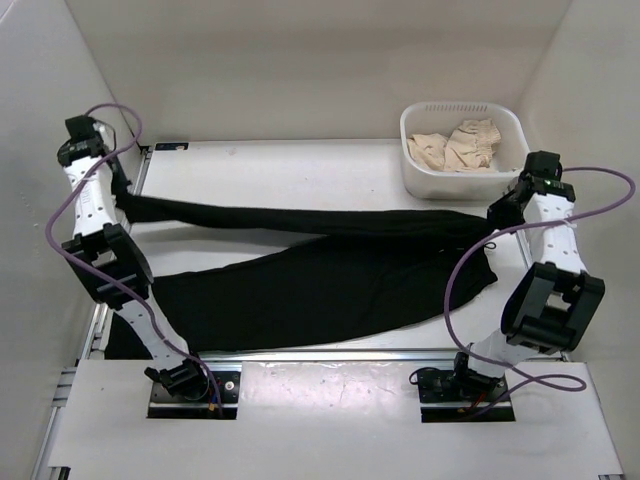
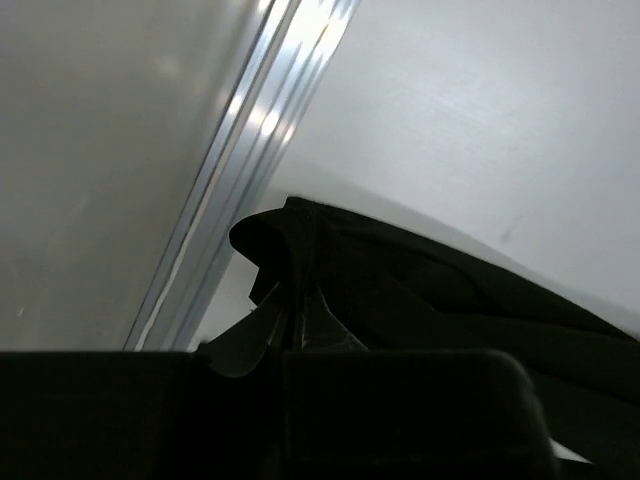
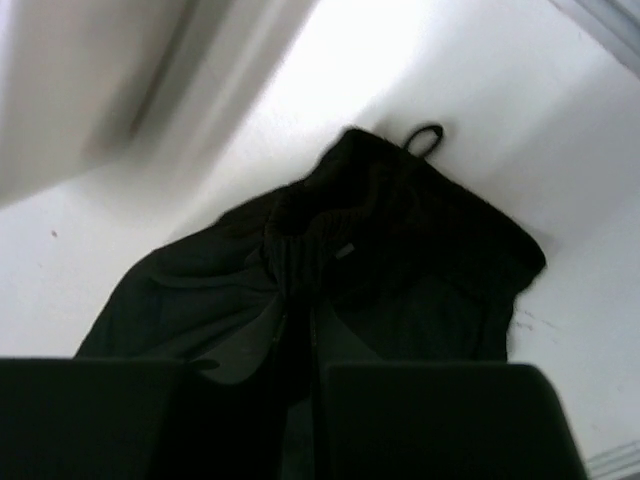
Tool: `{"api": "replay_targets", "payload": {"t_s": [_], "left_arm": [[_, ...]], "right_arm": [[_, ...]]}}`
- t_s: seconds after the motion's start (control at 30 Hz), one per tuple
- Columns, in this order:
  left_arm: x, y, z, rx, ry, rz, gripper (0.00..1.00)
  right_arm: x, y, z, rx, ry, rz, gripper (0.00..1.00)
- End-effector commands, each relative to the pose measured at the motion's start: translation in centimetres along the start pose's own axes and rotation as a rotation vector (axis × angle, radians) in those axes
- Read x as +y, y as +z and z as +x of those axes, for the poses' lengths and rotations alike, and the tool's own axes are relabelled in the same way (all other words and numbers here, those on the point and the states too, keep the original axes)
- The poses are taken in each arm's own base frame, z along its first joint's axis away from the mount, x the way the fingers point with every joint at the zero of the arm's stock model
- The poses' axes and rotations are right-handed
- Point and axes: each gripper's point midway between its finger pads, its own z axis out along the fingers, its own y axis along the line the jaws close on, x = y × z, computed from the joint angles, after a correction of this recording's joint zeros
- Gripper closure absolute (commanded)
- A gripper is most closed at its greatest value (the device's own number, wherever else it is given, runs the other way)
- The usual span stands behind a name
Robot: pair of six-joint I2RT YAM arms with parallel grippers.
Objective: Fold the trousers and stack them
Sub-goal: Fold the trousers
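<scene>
The white counter [image 1: 300, 170] fills the view, and black trousers [image 1: 320, 290] lie stretched across it, one leg running far left, the waistband at the right, near the white basket [image 1: 455, 186]. Left jaws clamp that far leg's end beside the counter's rail [image 2: 230, 170]. Right jaws pinch bunched waistband cloth.

— How many trousers are on the table [image 1: 300, 165]?
— One pair of black trousers [image 1: 320, 285], two legs showing.
— Containers?
— One white basket [image 1: 415, 172]. The beige garments [image 1: 458, 147] in it look like two crumpled pieces, though I cannot tell for sure.
— Arms?
— Two: the left arm [image 1: 100, 220] and the right arm [image 1: 552, 240], each with one purple cable [image 1: 50, 225].
</scene>
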Motion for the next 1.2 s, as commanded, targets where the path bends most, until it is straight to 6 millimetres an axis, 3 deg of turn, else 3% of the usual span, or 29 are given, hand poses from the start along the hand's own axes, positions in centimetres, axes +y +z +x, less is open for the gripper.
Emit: {"api": "replay_targets", "payload": {"t_s": [0.0,0.03,0.07,0.1,0.17,0.2,0.27,0.3,0.4,0.5,0.6,0.7,0.73,0.8,0.83,0.9,0.97,1.03,1.07,1.13,1.17], "left_arm": [[6.3,-3.8,2.4,0.024,-0.068,-0.160,0.86],[7.1,-4.4,3.4,0.042,-0.080,-0.180,0.86],[7.8,-6.3,4.0,0.029,-0.093,-0.191,0.86],[9.0,-6.1,7.5,0.110,-0.106,-0.227,0.86],[10.2,-8.1,10.2,0.128,-0.128,-0.267,0.86],[11.2,-7.4,13.6,0.195,-0.148,-0.292,0.86],[12.3,-8.0,15.6,0.198,-0.180,-0.324,0.86],[13.1,-7.4,17.6,0.229,-0.200,-0.348,0.86],[13.8,-7.2,19.9,0.273,-0.228,-0.364,0.86],[14.4,-7.4,20.9,0.290,-0.250,-0.376,0.86],[14.8,-7.5,21.1,0.292,-0.262,-0.384,0.86],[15.0,-7.6,18.0,0.221,-0.272,-0.356,0.86],[15.3,-8.1,15.6,0.162,-0.277,-0.344,0.86],[14.8,-8.3,12.9,0.105,-0.259,-0.324,0.86],[14.3,-8.8,10.6,0.050,-0.245,-0.304,0.86],[13.9,-9.4,8.4,-0.004,-0.238,-0.283,0.86],[14.1,-10.1,7.5,-0.026,-0.239,-0.285,0.86],[14.3,-10.7,8.8,-0.014,-0.239,-0.319,0.86],[14.1,-9.7,10.9,0.037,-0.236,-0.322,0.86],[14.2,-9.9,13.3,0.065,-0.245,-0.337,0.86],[14.0,-9.0,16.6,0.144,-0.248,-0.346,0.86]], "right_arm": [[-2.2,-3.7,1.5,0.030,0.019,0.007,1.00],[-2.7,-4.3,2.2,0.038,0.019,0.013,1.00],[-3.6,-5.1,3.4,0.046,0.007,0.019,1.00],[-4.8,-5.6,4.6,0.071,-0.004,0.049,1.00],[-6.6,-6.6,6.1,0.067,-0.028,0.077,1.00],[-8.4,-6.3,7.9,0.105,-0.031,0.131,1.00],[-9.9,-6.3,8.8,0.103,-0.070,0.158,1.00],[-10.8,-5.7,10.0,0.137,-0.081,0.181,1.00],[-11.6,-5.3,11.4,0.177,-0.093,0.192,1.00],[-12.4,-5.0,11.8,0.192,-0.086,0.210,1.00],[-11.9,-5.3,11.0,0.171,-0.095,0.195,1.00],[-10.3,-5.3,9.1,0.150,-0.103,0.166,1.00],[-9.5,-5.3,8.7,0.156,-0.111,0.140,1.00],[-8.1,-5.2,7.4,0.158,-0.109,0.112,1.00],[-6.5,-6.0,5.6,0.118,-0.108,0.070,1.00],[-5.2,-6.5,4.4,0.103,-0.108,0.037,1.00],[-4.8,-7.3,4.2,0.103,-0.107,0.025,1.00],[-5.3,-7.2,5.4,0.124,-0.097,0.024,1.00],[-6.7,-6.9,7.2,0.154,-0.096,0.044,1.00],[-8.3,-6.6,9.4,0.190,-0.094,0.068,1.00],[-9.2,-6.8,10.3,0.185,-0.095,0.077,1.00]]}}
